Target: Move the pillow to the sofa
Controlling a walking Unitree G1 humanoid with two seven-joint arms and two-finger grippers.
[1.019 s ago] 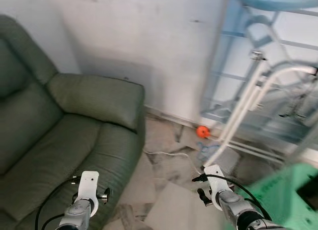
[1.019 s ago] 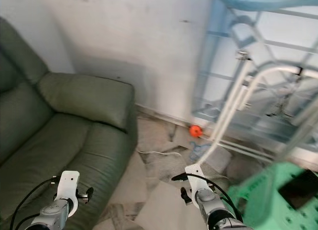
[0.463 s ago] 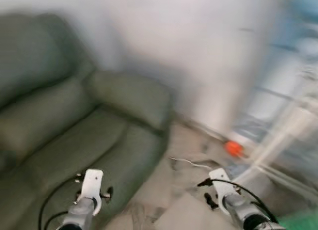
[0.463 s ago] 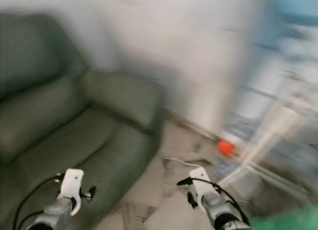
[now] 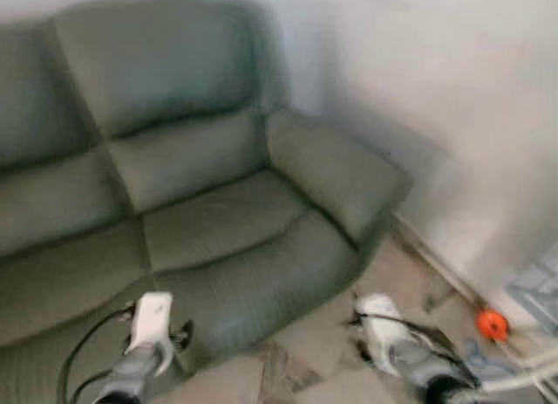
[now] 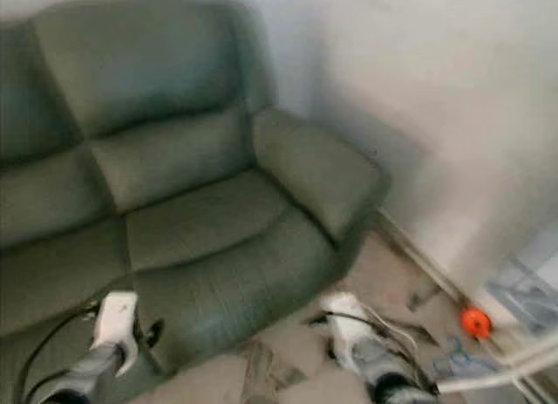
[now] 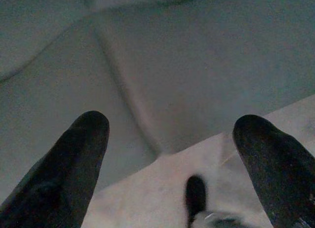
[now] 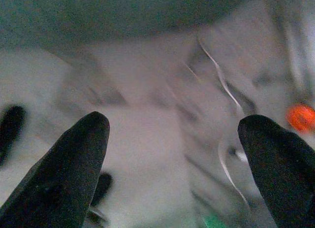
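My left arm (image 5: 139, 356) is silver with a white block at its wrist and a black cable looping off it — my right arm (image 5: 405, 356) matches, blurred; each wrist view shows two long, rounded black fingers (image 7: 59, 169)

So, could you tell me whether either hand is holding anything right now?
Nothing is held. The left hand and the right hand are both open and empty, low in front of the sofa.
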